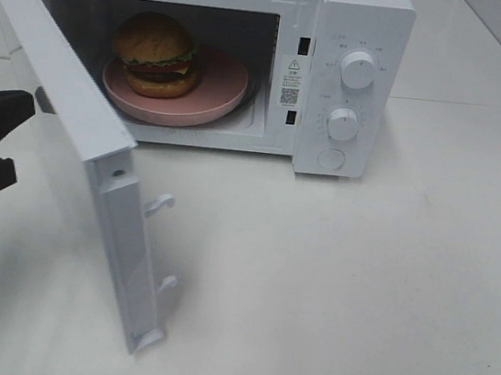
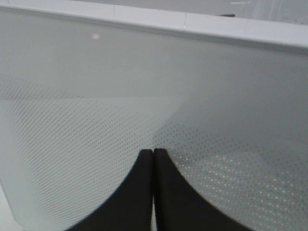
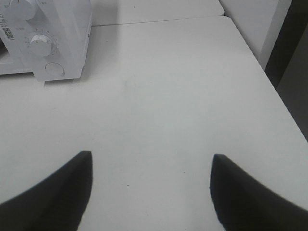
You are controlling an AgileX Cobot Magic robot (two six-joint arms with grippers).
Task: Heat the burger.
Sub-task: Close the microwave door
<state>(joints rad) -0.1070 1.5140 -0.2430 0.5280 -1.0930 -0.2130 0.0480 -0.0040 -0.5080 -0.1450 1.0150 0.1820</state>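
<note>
Pink plate point(image 1: 221, 85), one burger point(image 1: 157, 53) (seemingly off-centre), one microwave point(image 1: 360, 19)

left gripper point(image 2: 153, 155): black jaws pressed together | door panel point(image 2: 144, 82): grey glass with dotted mesh, fills view just beyond tips | white frame strip point(image 2: 192, 23): along panel's far edge

Left pincer point(image 2: 153, 153): fingers pressed together; at 9 o'clock in the high view. Right pincer point(image 3: 151, 155): fingers spread wide.
</note>
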